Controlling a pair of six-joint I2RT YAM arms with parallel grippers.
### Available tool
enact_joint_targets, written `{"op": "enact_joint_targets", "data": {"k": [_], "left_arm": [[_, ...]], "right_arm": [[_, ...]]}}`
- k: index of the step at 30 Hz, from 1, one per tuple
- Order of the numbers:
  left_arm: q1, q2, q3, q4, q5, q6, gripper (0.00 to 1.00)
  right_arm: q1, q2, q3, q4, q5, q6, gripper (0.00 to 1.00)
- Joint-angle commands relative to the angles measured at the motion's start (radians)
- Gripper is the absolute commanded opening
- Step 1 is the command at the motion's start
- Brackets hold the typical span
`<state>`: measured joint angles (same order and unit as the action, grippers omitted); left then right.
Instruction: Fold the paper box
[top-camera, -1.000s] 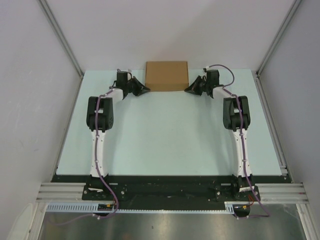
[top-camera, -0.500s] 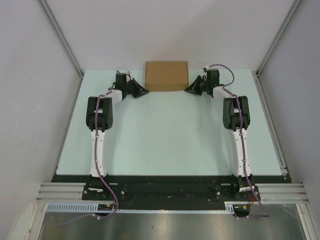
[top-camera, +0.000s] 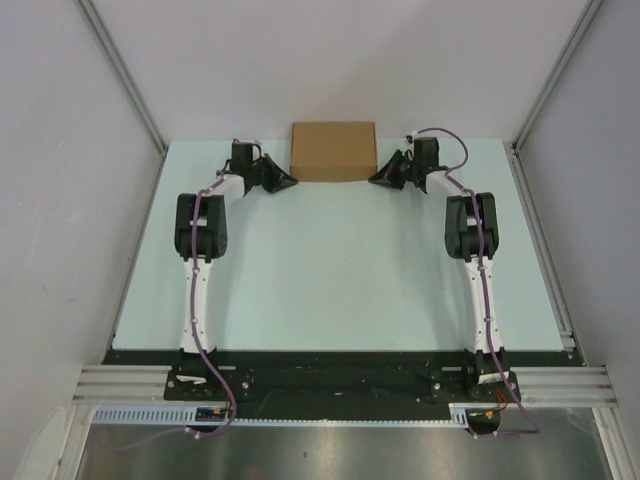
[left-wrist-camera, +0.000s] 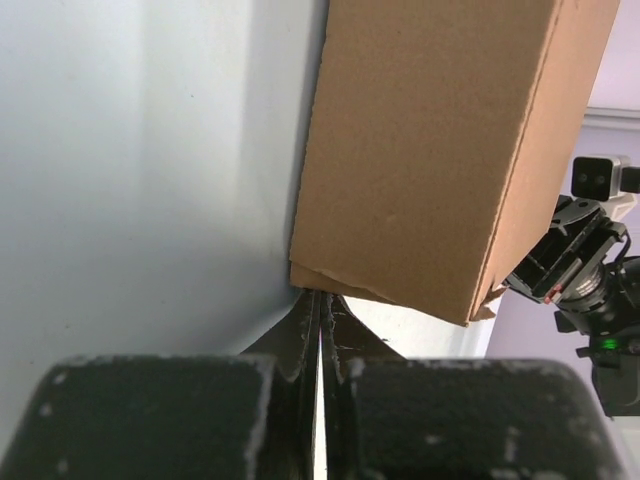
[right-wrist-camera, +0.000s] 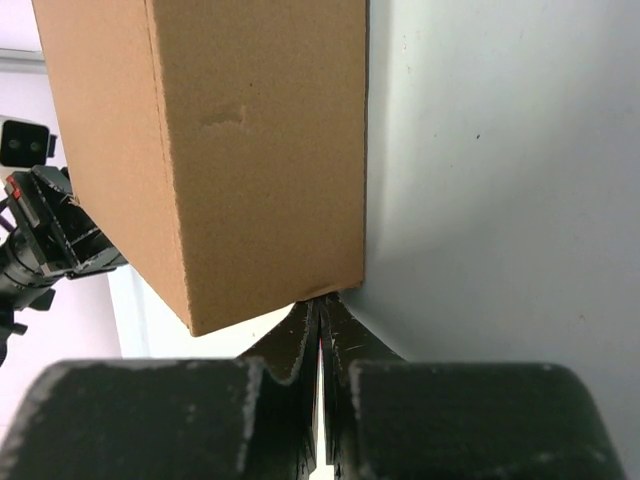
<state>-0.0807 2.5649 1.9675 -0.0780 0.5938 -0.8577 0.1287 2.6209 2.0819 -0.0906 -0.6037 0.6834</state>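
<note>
Paper box (top-camera: 334, 151) assembled; L gripper (top-camera: 292, 181), R gripper (top-camera: 374, 179) both pinched tight, tips at its corners.

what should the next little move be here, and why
Probably ease the left claw a touch inward against the paper box. Both claws are shut, tips at the box's near corners, with the right claw at the opposite one. The box looks formed, but the left wrist view shows a flap edge sitting slightly proud at that corner, so a gentle press may seat it.
</note>
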Motion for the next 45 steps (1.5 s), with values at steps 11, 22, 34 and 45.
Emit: {"op": "enact_joint_targets", "data": {"k": [11,22,34,45], "left_arm": [[0.027,0.115,0.151,0.073,-0.192,-0.089,0.02],[0.044,-0.289,-0.422,0.380,-0.117,-0.043,0.32],[0.055,-0.508,-0.645,0.636,-0.253,-0.018,1.00],[-0.033,-0.125,-0.043,0.390,-0.267,0.103,1.00]], "right_arm": [[-0.035,0.117,0.199,0.098,0.136,0.054,0.00],[-0.037,-0.287,-0.321,0.193,0.171,0.007,0.49],[-0.014,-0.399,-0.297,0.143,0.284,-0.088,0.89],[-0.006,0.013,0.259,-0.037,0.283,-0.093,0.95]]}}
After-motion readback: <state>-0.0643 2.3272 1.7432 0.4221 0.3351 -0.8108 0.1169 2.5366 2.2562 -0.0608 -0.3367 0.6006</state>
